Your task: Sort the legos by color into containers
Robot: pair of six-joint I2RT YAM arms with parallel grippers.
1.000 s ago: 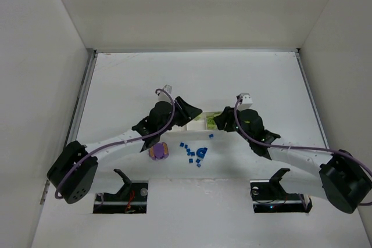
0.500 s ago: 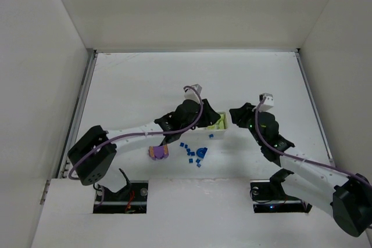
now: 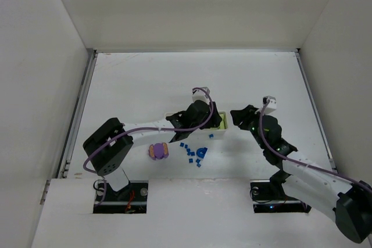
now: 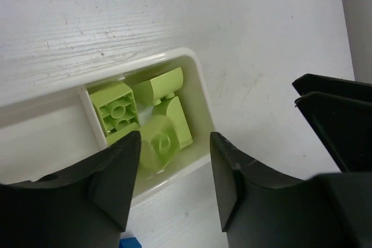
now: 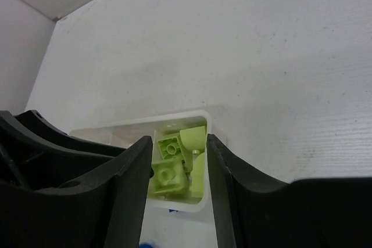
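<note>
ok so my left pincer (image 4: pixel 174 146) is open pretty wide with nothing in it. It hangs over the right-end compartment of the white tray (image 4: pixel 202 103), and through the gap I'm looking at a slant down at the yellow-green bricks (image 4: pixel 116 108) piled in there, a few of them, studs up. My right pincer (image 5: pixel 179 143) is spread about as wide and is empty too. It sits just off the tray's right end and points back at the same green pile. The two are close enough that the right one's black fingers poke into the edge of my left wrist view. Compared to a second ago, the left one has slid along from the tray's left part to this end, with the shoulder swinging in after it. The right one has backed off the tray a touch and tucked its elbow toward the base. In the last half second it's only a small nudge for both. Nothing loose has budged: the purple-and-orange piece (image 3: pixel 157 151) is on the table near side of the tray, well apart from the rounded blue piece (image 3: pixel 201 153). The tiny blue bricks (image 3: pixel 189 152) are scattered just beside that one, one stray sitting closer to the tray. From above, my left arm covers most of the tray, so only the green end shows and I can't tell what's in the other two compartments. The table (image 3: pixel 145 79) is white and a bit scuffed, boxed in by plain white walls (image 3: pixel 192 4).
</note>
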